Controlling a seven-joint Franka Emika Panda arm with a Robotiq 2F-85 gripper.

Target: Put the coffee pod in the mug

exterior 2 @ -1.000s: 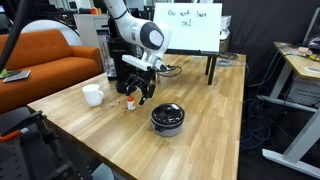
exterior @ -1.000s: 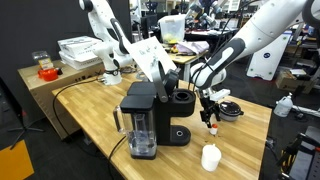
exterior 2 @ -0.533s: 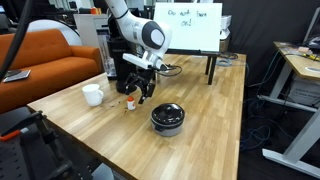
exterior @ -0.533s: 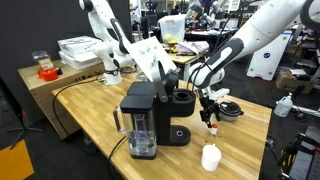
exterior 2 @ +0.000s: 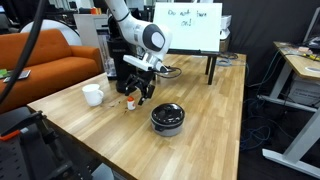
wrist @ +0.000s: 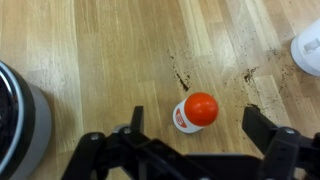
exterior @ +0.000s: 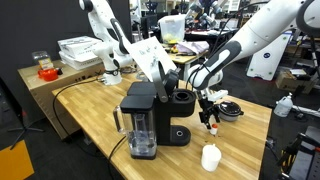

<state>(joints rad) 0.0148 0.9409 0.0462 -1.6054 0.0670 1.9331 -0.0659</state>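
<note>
The coffee pod, a tiny white capsule with an orange-red top, stands on the wooden table between my open jaws. My gripper (wrist: 196, 128) is open around it without touching it. In both exterior views the gripper (exterior 2: 133, 96) (exterior: 209, 117) hangs low over the pod (exterior 2: 131, 103) (exterior: 211, 127). The white mug (exterior 2: 92, 95) (exterior: 210, 157) stands on the table a short way off; its base shows at the wrist view's right edge (wrist: 307, 46).
A black coffee machine (exterior: 150, 118) with a clear water tank stands beside the gripper. A black round lidded dish (exterior 2: 166, 118) (wrist: 18, 135) sits close by on the table. Dark coffee stains mark the wood (wrist: 180, 78). An orange sofa (exterior 2: 45, 62) stands behind the table.
</note>
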